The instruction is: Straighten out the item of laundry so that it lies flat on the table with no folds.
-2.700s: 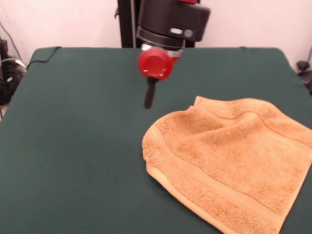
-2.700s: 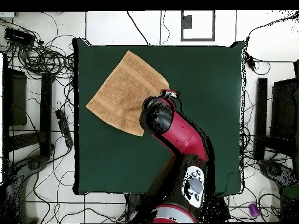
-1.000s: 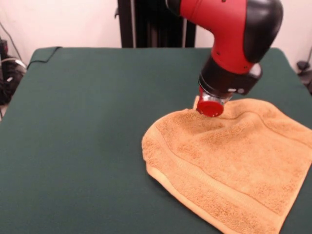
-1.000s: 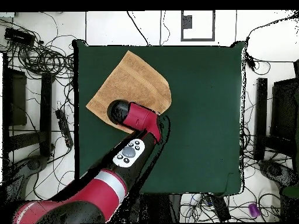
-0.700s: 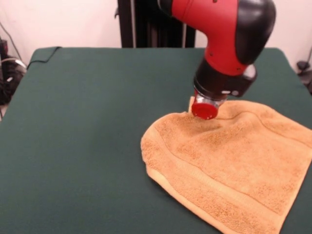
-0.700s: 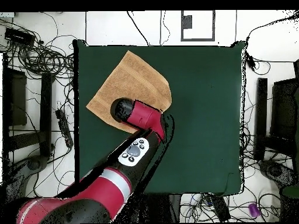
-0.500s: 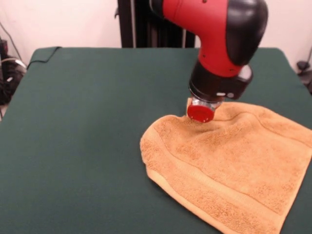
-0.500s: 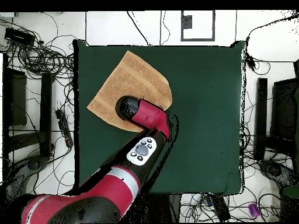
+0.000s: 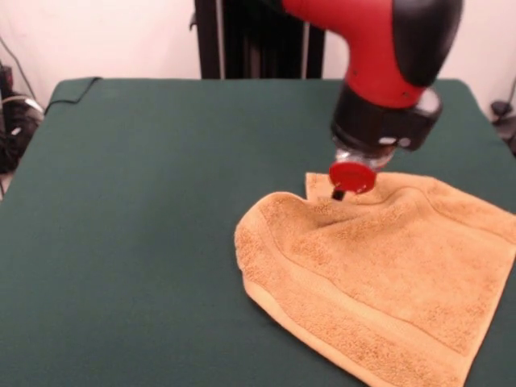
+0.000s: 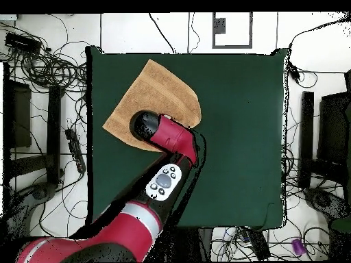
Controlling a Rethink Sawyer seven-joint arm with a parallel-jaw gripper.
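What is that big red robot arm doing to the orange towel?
The red robot arm is trying to smooth out the orange towel on the green table. Its gripper is down on the towel's far edge, near a corner. The towel isn't flat yet: one side is rounded over in a fold and the middle looks rumpled. Whether the gripper is pinching the cloth can't be seen from here.

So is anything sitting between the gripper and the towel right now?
Nothing: in the front view the gripper tip hangs right at the towel, near its far edge; contact unclear.
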